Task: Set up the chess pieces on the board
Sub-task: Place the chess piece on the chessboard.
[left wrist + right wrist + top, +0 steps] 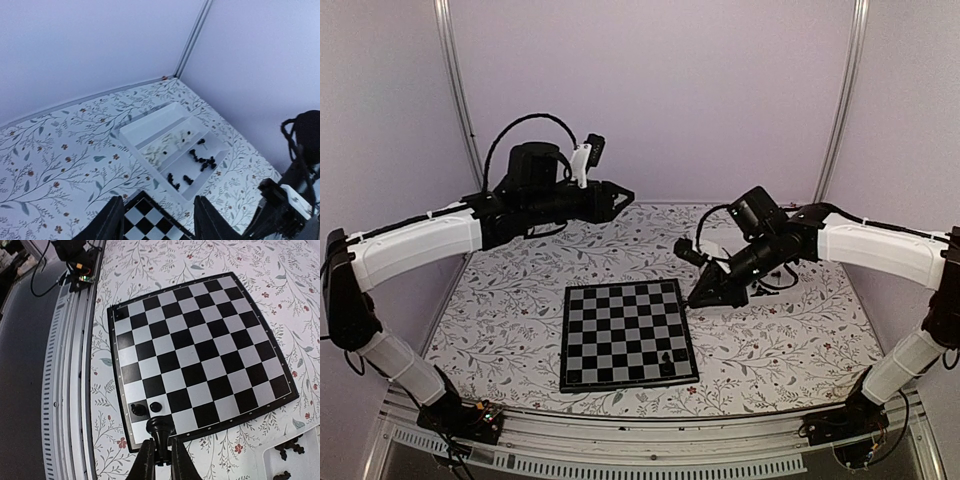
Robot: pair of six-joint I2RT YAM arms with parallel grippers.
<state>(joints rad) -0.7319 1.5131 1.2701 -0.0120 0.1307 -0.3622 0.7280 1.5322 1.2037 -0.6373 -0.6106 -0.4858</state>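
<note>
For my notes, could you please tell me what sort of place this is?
Probably a robot test booth: plain panel walls, a floral-covered table, two arms over a chessboard.

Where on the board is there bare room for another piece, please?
Nearly the whole board is bare, from its far and left borders inward. Only the near right corner is crowded: two black pieces stand there.

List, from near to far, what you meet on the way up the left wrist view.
board → white tray with loose chess pieces in it → corner post where the two walls meet. The left gripper overlaps the board, so it is left out.
</note>
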